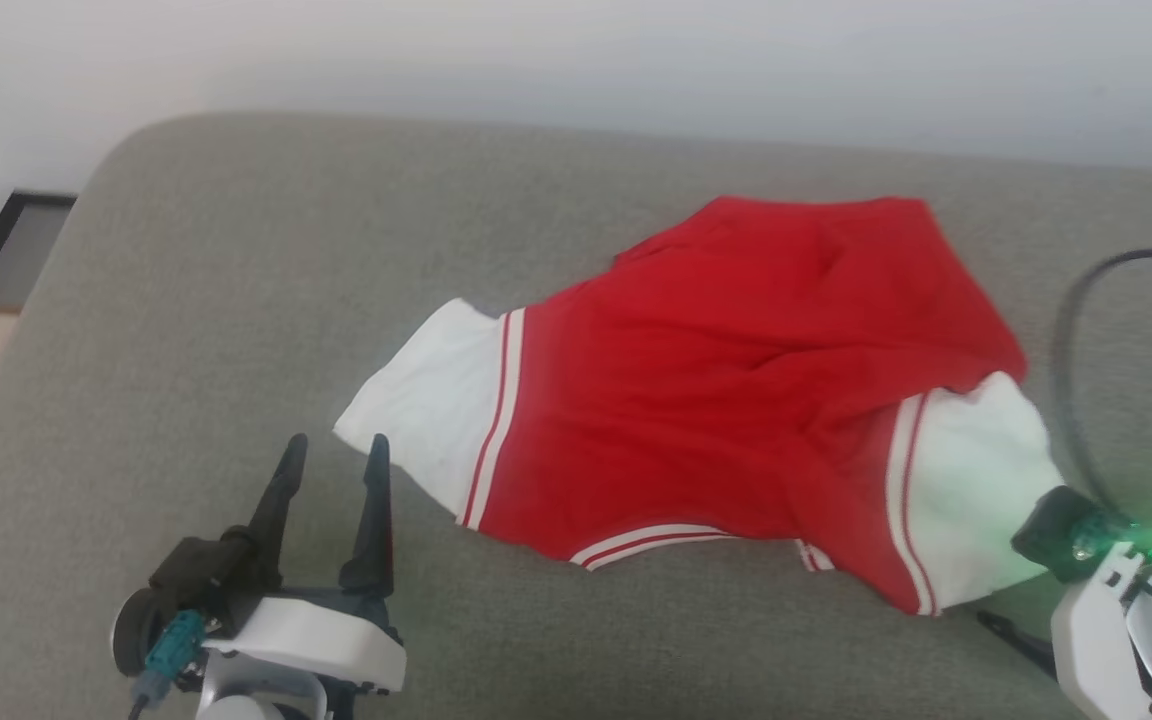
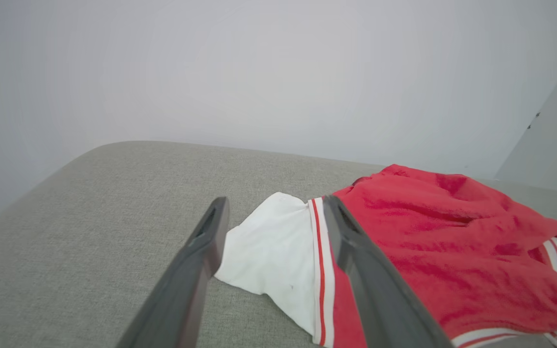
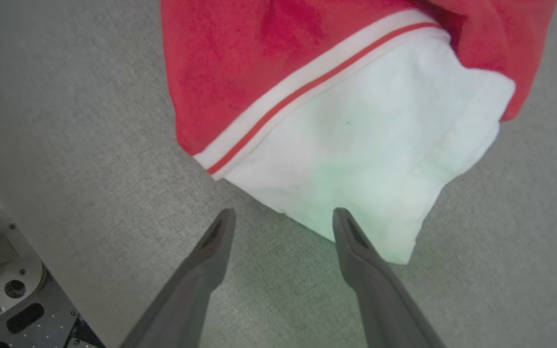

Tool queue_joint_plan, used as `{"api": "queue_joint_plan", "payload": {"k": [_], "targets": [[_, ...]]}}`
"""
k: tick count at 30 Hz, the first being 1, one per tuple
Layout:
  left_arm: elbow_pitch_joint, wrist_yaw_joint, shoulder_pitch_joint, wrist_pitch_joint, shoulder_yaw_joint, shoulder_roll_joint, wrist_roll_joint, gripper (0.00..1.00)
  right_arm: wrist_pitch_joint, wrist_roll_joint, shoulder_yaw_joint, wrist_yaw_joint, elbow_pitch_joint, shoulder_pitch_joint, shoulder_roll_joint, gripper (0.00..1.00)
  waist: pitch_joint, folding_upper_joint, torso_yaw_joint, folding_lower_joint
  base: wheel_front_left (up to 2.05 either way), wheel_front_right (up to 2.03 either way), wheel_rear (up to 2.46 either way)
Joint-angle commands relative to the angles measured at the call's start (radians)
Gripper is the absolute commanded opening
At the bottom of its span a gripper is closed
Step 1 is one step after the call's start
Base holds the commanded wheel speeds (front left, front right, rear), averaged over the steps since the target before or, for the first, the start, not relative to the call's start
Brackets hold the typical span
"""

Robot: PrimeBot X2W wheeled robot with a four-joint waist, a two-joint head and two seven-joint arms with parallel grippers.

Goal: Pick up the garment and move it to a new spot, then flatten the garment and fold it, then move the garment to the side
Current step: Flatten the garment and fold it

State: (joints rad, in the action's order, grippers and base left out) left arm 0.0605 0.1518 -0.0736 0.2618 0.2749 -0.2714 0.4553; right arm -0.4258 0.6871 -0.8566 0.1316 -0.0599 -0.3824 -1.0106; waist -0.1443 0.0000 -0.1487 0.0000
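left fingers (image 1: pixel 336 445): spread wide, empty, just short of the left white sleeve | shirt (image 1: pixel 716 400): red, rumpled, lying spread across the grey cushion (image 1: pixel 236 250) | right fingers (image 3: pixel 283 212): spread wide, empty, tips at the right white sleeve's edge

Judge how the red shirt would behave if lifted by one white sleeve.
Probably floppy: the garment lies in soft creases, so the rest would likely hang and drag from the sleeve. It looks thin and light, lying nearly flat on the grey cushion. Pushed, it would likely bunch rather than slide on that woven cover.
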Motion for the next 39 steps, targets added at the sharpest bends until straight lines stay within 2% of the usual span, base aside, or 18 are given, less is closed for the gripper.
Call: {"api": "queue_joint_plan", "payload": {"k": [1, 7, 11, 12, 13, 14, 15, 19, 21, 24, 25, 26, 29, 31, 36, 39], "targets": [[-0.006, -0.013, 0.007, 0.004, -0.015, 0.015, -0.017, 1.00, -0.012, -0.006, -0.036, -0.002, 0.002, -0.034, -0.009, 1.00, -0.033, 0.0000, -0.028, 0.0000, 0.00, 0.00, 0.00], [-0.007, -0.070, -0.002, 0.004, -0.084, 0.085, -0.063, 1.00, 0.003, 0.032, -0.178, -0.002, 0.077, -0.149, 0.000, 1.00, -0.083, 0.0000, -0.054, 0.0000, 0.00, 0.00, 0.00], [-0.006, -0.096, -0.001, 0.004, -0.118, 0.110, -0.084, 1.00, 0.012, 0.045, -0.244, -0.002, 0.120, -0.180, 0.008, 1.00, -0.097, 0.0000, -0.057, 0.0000, 0.00, 0.00, 0.00], [-0.005, -0.104, 0.000, 0.004, -0.128, 0.116, -0.093, 1.00, 0.019, 0.048, -0.263, -0.002, 0.132, -0.189, 0.011, 0.88, -0.099, 0.0000, -0.057, 0.0000, 0.00, 0.00, 0.00], [-0.005, -0.113, 0.001, 0.004, -0.138, 0.122, -0.101, 1.00, 0.029, 0.051, -0.278, -0.002, 0.141, -0.202, 0.015, 0.48, -0.101, 0.0000, -0.056, 0.0000, 0.00, 0.00, 0.00], [-0.003, -0.121, 0.003, 0.004, -0.150, 0.127, -0.108, 1.00, 0.038, 0.051, -0.292, -0.002, 0.151, -0.212, 0.018, 0.13, -0.103, 0.0000, -0.054, 0.0000, 0.00, 0.00, 0.00], [0.001, -0.130, 0.003, 0.004, -0.158, 0.131, -0.115, 1.00, 0.047, 0.054, -0.308, -0.002, 0.161, -0.222, 0.021, 0.00, -0.103, 0.0000, -0.052, 0.0000, 0.00, 0.00, 0.00], [0.025, -0.185, -0.018, 0.004, -0.167, 0.124, -0.142, 1.00, 0.091, 0.065, -0.343, -0.002, 0.195, -0.259, 0.028, 0.00, -0.100, 0.0000, -0.037, 0.0000, 0.00, 0.00, 0.00], [0.057, -0.220, -0.046, 0.001, -0.143, 0.094, -0.157, 1.00, 0.108, 0.071, -0.356, -0.002, 0.204, -0.272, 0.030, 0.00, -0.100, 0.0000, -0.031, 0.0000, 0.00, 0.00, 0.00], [0.115, -0.261, -0.130, -0.087, -0.082, 0.029, -0.163, 1.00, 0.123, 0.079, -0.374, -0.002, 0.214, -0.287, 0.033, 0.00, -0.101, 0.0000, -0.027, 0.0000, 0.00, 0.00, 0.00], [0.141, -0.270, -0.160, -0.147, -0.055, 0.006, -0.151, 1.00, 0.127, 0.082, -0.378, -0.002, 0.217, -0.291, 0.038, 0.00, -0.102, 0.0000, -0.024, 0.0000, 0.00, 0.00, 0.00], [0.169, -0.280, -0.237, -0.254, -0.007, -0.034, -0.111, 1.00, 0.135, 0.084, -0.389, -0.002, 0.222, -0.302, 0.046, 0.00, -0.104, 0.0000, -0.019, 0.0000, 0.00, 0.00, 0.00], [0.196, -0.280, -0.339, -0.462, 0.116, -0.095, 0.048, 1.00, 0.146, 0.089, -0.400, -0.002, 0.231, -0.307, 0.066, 0.00, -0.109, 0.0000, -0.010, 0.0000, 0.00, 0.00, 0.00], [0.217, -0.280, -0.401, -0.607, 0.186, -0.165, 0.137, 1.00, 0.148, 0.089, -0.407, -0.002, 0.232, -0.314, 0.078, 0.00, -0.115, 0.0000, -0.003, 0.0000, 0.00, 0.00, 0.00], [0.295, -0.282, -0.504, -0.887, 0.252, -0.218, 0.340, 1.00, 0.151, 0.085, -0.421, -0.002, 0.233, -0.330, 0.098, 0.00, -0.133, 0.0000, 0.020, 0.0000, 0.00, 0.00, 0.00], [0.326, -0.282, -0.538, -0.970, 0.274, -0.234, 0.406, 1.00, 0.150, 0.089, -0.426, -0.002, 0.235, -0.338, 0.100, 0.00, -0.145, 0.0000, 0.034, 0.0000, 0.00, 0.00, 0.00]]}}
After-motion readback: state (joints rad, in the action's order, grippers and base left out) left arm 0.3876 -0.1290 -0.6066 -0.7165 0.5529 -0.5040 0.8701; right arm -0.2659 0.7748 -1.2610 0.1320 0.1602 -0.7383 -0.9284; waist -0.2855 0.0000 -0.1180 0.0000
